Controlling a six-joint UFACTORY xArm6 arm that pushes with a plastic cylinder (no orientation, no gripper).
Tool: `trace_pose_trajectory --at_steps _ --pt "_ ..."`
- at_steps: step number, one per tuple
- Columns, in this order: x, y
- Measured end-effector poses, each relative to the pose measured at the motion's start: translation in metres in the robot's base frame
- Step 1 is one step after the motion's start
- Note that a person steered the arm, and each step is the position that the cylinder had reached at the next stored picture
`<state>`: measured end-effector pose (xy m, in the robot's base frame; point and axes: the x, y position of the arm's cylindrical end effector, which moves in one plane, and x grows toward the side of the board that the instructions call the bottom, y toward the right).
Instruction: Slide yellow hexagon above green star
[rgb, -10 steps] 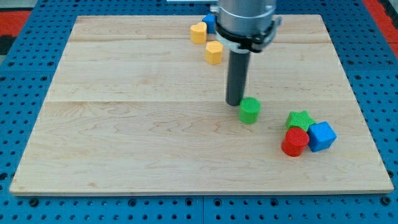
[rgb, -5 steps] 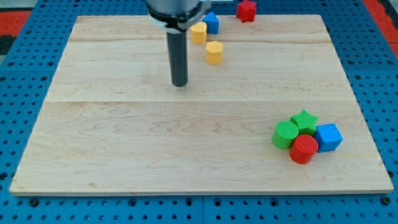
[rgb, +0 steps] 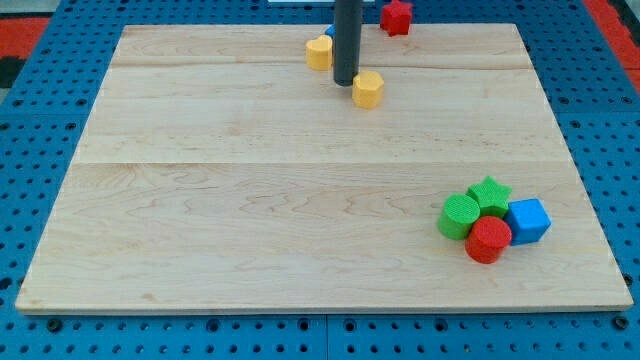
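The yellow hexagon (rgb: 368, 88) lies on the wooden board near the view's top, right of centre. My tip (rgb: 346, 81) stands just at its left side, touching or nearly touching it. The green star (rgb: 490, 193) sits at the view's lower right, far below and to the right of the hexagon, in a tight cluster with other blocks.
A green cylinder (rgb: 460, 216), a red cylinder (rgb: 488, 240) and a blue cube (rgb: 528, 220) crowd the green star. A second yellow block (rgb: 319, 52) lies left of my rod, a blue block (rgb: 329, 31) mostly hidden behind it. A red star (rgb: 396, 15) sits at the top edge.
My tip moved from the left of the yellow blocks up and right to the hexagon's left side. The hexagon shifted a little to the right and down.
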<state>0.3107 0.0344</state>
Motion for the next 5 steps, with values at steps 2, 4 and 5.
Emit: trace_pose_trajectory --at_steps 2,4,5 --pt "0.058 0.022" --pt "0.009 0.017" --pt "0.01 0.05"
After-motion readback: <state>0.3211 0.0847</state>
